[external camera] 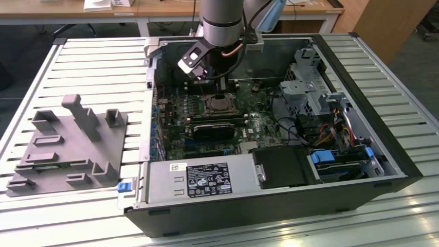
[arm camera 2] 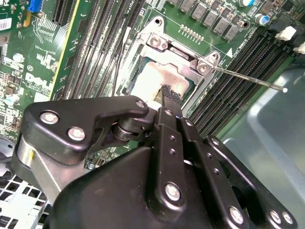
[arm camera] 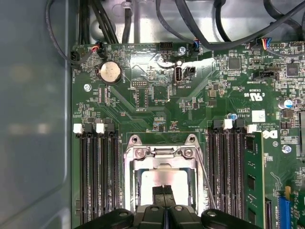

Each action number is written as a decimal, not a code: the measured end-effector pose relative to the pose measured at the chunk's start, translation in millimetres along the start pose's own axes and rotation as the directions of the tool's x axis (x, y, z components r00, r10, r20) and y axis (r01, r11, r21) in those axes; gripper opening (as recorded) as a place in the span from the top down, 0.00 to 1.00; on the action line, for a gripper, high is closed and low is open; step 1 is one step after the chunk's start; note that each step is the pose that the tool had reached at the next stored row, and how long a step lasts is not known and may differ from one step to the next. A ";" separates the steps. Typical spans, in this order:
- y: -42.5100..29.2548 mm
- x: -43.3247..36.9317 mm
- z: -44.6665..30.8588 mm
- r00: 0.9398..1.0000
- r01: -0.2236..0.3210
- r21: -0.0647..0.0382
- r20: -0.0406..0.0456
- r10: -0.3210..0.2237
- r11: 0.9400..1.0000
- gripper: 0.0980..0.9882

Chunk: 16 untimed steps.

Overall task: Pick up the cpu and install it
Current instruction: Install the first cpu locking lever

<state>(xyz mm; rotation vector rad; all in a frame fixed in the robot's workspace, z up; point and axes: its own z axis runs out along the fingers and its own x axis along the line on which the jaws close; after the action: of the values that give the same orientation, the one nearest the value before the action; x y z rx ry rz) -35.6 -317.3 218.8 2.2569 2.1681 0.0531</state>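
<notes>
fingers [arm camera: 164,193] partly hiding socketed cpu [arm camera: 164,179]

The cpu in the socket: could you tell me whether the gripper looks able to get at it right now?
Probably yes: the gripper hangs right over the cpu in the socket frame, its fingers together, nothing between.

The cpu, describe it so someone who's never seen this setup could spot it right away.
Find the open computer case and the green motherboard inside it. Between the banks of black memory slots sits a metal-framed socket; the cpu is the pale shiny square within that frame, right under the gripper.
</notes>
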 end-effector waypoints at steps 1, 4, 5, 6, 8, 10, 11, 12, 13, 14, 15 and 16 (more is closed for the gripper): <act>0.0 0.0 -1.3 1.000 0.000 0.000 0.000 0.000 1.000 0.99; 0.2 0.1 -7.0 1.000 0.000 0.000 0.000 0.000 1.000 0.99; 0.3 0.1 -9.7 1.000 0.000 0.000 0.000 0.000 1.000 0.99; 0.4 0.2 -12.4 1.000 0.000 0.000 0.000 0.000 1.000 0.99; 0.6 0.3 -17.8 1.000 0.000 0.000 0.000 0.000 1.000 0.99; 0.7 0.4 -23.1 1.000 0.000 0.000 0.000 0.000 1.000 0.99; 0.8 0.4 -25.3 1.000 0.000 0.000 0.000 0.000 1.000 0.99; 0.8 0.4 -27.1 1.000 0.000 0.000 0.000 0.000 1.000 0.99; 0.9 0.5 -29.0 1.000 0.000 0.000 0.000 0.000 1.000 0.99; 1.0 0.5 -31.2 1.000 0.000 0.000 0.000 0.000 1.000 0.99; 1.1 0.5 -33.5 1.000 0.000 0.000 0.000 0.000 1.000 0.99; 1.2 0.6 -36.1 1.000 0.000 0.000 0.000 0.000 1.000 0.99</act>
<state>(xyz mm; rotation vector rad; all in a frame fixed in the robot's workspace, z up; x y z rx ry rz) -35.6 -317.2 255.0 2.2569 2.1681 0.0530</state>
